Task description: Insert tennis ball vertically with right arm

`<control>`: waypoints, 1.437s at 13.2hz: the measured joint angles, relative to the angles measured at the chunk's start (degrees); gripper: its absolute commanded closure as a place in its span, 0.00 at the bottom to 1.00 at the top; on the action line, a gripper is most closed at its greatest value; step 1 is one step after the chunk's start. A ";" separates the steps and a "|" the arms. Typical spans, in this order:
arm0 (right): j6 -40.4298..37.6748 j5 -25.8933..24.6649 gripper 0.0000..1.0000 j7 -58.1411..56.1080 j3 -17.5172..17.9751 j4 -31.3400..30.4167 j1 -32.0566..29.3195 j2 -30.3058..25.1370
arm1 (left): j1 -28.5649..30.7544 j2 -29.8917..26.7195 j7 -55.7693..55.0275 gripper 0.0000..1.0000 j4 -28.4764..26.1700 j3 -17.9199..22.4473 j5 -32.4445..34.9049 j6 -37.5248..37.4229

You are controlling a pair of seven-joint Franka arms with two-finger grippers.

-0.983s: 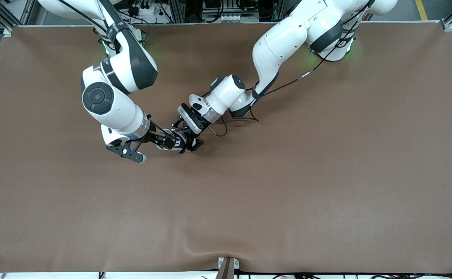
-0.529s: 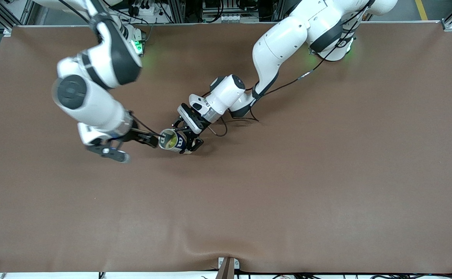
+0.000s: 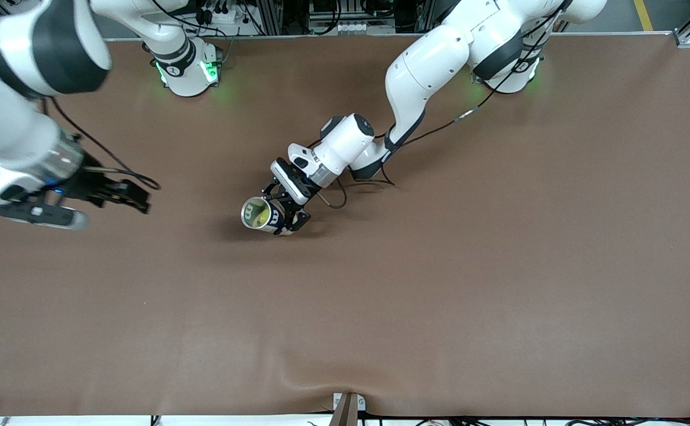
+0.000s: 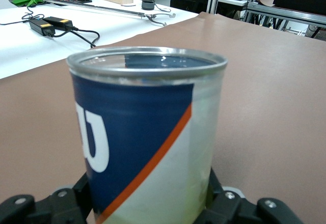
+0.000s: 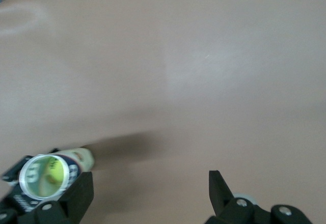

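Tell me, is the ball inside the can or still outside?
Inside. Yellow-green ball shows through the open top of the can, which is tilted in the left gripper. The right gripper is open, empty, off toward its end of the table.

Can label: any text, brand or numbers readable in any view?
No full word reads on the can.
Left wrist view: one white stroke shaped like "U" on the blue band, cut off at the can's edge.
Front view: a white mark on the can, too small to read.
Nothing else carries text.

Left end effector (image 3: 286, 218) grips can (image 3: 260, 214) (ball inside); right end effector (image 3: 133, 197) open, apart.
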 measured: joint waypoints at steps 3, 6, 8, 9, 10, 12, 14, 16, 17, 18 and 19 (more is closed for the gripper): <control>-0.26 -0.85 0.00 -11.19 -1.89 -0.04 -3.10 -0.93 | -0.02 -0.01 -0.14 0.13 0.28 -0.10 0.00 0.08; -1.37 -0.86 0.00 -18.21 -5.40 -0.06 -2.95 -1.11 | -0.03 -0.01 -0.70 0.12 0.44 -0.14 0.00 0.10; -3.67 -0.86 0.00 -18.81 -6.90 0.09 -0.12 -1.86 | -0.03 -0.01 -0.88 0.08 0.57 -0.21 0.00 0.13; -5.45 -0.86 0.00 -18.56 -7.82 0.51 2.08 -2.37 | -0.03 -0.02 -0.92 0.08 0.66 -0.24 0.00 0.16; -7.75 -0.86 0.00 -18.03 -8.65 1.59 3.95 -2.73 | -0.04 -0.04 -0.94 0.05 0.74 -0.26 0.00 0.18; -12.01 -0.86 0.00 -17.71 -9.26 4.33 5.12 -3.03 | -0.03 -0.05 -1.03 0.02 0.80 -0.27 0.00 0.19; -12.97 -0.86 0.00 -17.73 -9.34 5.29 4.41 -3.03 | -0.03 -0.05 -1.80 0.00 0.80 -0.27 0.00 0.19; -12.99 -0.86 0.00 -17.73 -6.58 5.30 0.89 -2.97 | -0.03 -0.05 -2.67 0.00 0.80 -0.27 0.00 0.21; -12.99 -0.86 0.00 -17.73 -4.75 5.30 -1.39 -2.90 | -0.03 -0.09 -2.78 0.00 0.82 -0.27 0.00 0.29; -12.99 -0.86 0.00 -17.73 -3.60 5.30 -3.05 -2.79 | -0.03 -0.20 -2.84 0.00 0.83 -0.27 0.00 0.38; -12.99 -0.86 0.00 -17.73 -3.17 5.30 -3.99 -2.65 | -0.02 -0.36 -2.94 0.00 0.83 -0.27 0.00 0.40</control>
